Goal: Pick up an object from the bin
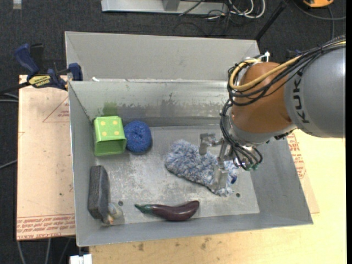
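One fluffy cloth (190, 166) sits under the claw (220, 161): we judge the grasp is yet to be made.
The blue-and-white cloth lies right of the bin's middle, with the claw low over its right end; whether the claw is wide or narrow we cannot tell. Next, we think, it needs a firm close on the loose pile and a straight lift clear of the walls. The grey bin (165, 103) also holds a purple eggplant (170, 210) near the front, a blue ball (137, 137) touching a green cube (108, 135) at the back left, and a dark brush (98, 191) along the left.
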Available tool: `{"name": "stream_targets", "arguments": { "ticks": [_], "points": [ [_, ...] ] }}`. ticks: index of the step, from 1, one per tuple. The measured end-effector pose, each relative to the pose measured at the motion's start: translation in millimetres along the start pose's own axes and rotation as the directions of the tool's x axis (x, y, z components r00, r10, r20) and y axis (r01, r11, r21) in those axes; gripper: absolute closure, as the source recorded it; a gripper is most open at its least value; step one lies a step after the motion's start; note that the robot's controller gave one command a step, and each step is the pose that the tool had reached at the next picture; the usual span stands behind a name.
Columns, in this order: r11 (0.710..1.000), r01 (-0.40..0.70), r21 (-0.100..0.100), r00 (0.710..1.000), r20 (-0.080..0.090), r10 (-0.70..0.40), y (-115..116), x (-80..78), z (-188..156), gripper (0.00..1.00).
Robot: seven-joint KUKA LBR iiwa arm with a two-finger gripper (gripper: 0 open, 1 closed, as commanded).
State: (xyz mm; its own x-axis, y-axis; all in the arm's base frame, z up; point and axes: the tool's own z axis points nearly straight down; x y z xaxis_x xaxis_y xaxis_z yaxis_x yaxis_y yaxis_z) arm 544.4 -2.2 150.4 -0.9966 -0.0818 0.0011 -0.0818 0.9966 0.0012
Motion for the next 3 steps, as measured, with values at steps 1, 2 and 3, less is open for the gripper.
{"name": "stream_targets", "arguments": {
  "ticks": [1,2,3],
  "points": [
    [1.000,0.029,0.000,1.000,0.003,-0.029,2,-18.7,44,1.00],
    [1.000,0.029,0.000,1.000,0.003,-0.029,2,-18.7,44,1.00],
    [0.998,0.068,0.001,0.998,0.005,-0.068,15,-14.5,-90,1.00]
  ]
}}
